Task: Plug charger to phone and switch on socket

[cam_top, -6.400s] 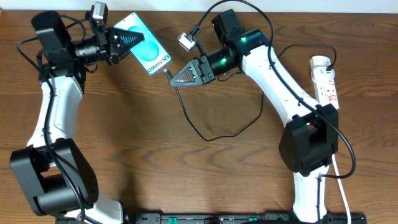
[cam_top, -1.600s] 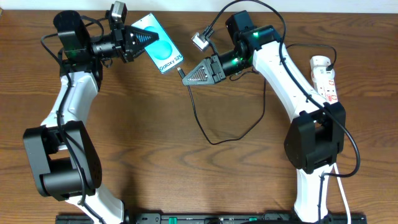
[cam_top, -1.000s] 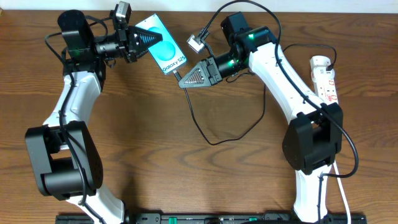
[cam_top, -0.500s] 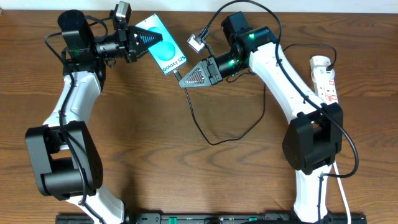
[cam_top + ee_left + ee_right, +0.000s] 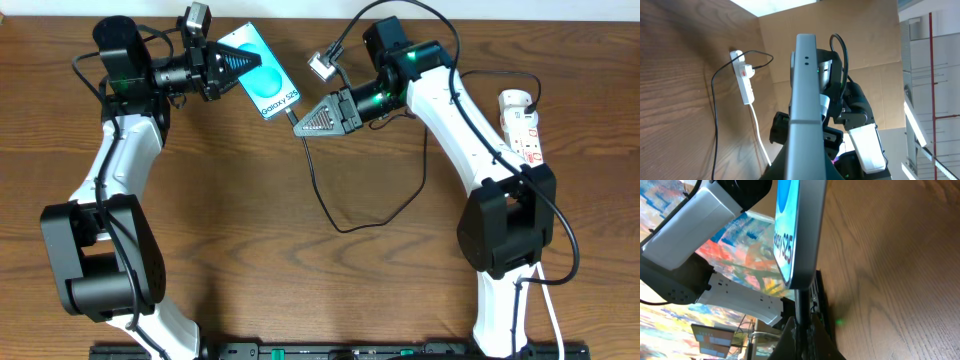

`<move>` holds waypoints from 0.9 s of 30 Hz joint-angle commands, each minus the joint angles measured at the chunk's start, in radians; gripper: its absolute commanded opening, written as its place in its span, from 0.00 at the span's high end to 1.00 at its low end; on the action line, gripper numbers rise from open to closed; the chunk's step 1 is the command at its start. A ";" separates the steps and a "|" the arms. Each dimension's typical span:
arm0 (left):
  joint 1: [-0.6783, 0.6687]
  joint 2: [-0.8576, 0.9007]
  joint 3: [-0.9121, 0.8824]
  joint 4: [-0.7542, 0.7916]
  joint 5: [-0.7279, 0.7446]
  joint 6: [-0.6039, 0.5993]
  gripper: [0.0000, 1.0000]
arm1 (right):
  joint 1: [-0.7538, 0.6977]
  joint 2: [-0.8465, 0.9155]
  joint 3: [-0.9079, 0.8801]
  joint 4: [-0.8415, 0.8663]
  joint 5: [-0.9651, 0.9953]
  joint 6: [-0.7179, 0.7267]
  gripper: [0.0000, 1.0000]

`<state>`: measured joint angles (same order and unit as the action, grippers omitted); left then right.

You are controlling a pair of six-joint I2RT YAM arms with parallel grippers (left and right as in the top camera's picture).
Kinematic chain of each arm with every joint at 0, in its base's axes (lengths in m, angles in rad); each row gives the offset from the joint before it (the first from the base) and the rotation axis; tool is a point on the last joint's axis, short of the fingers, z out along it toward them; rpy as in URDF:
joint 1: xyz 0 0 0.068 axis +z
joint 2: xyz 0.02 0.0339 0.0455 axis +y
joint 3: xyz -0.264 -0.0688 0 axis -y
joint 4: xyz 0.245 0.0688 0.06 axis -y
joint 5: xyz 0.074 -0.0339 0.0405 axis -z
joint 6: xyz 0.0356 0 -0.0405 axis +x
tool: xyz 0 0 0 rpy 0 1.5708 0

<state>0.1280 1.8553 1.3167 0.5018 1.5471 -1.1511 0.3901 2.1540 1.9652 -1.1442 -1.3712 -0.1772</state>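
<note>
Both stay clamped: left claw (image 5: 240,62) on your phone (image 5: 265,85), right claw (image 5: 301,123) on the charger (image 5: 345,230), nudged rightward. Phone slants lengthwise, bottom end facing the charger.

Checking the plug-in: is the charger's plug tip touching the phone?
Touching. The right wrist view shows the plug tip meeting the phone's bottom edge with no gap.

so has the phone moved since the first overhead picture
Yes. The phone, held by the left gripper, has shifted right, nearer the socket, which stayed put.
</note>
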 commanded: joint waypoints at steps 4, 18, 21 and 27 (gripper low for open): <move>-0.002 -0.013 0.010 0.009 0.026 0.013 0.93 | -0.002 -0.009 0.004 0.000 -0.011 -0.010 0.99; -0.002 -0.013 0.009 0.009 0.026 0.032 0.93 | 0.005 -0.009 0.004 -0.001 -0.012 0.001 0.99; -0.002 -0.013 0.010 0.009 0.026 0.032 0.93 | 0.005 -0.009 0.004 -0.001 -0.012 0.001 0.99; 0.000 -0.013 0.009 0.009 0.016 0.032 0.93 | 0.010 -0.009 0.004 -0.001 -0.012 0.001 0.99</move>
<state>0.1280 1.8553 1.3167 0.5018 1.5467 -1.1442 0.3916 2.1540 1.9652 -1.1442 -1.3712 -0.1761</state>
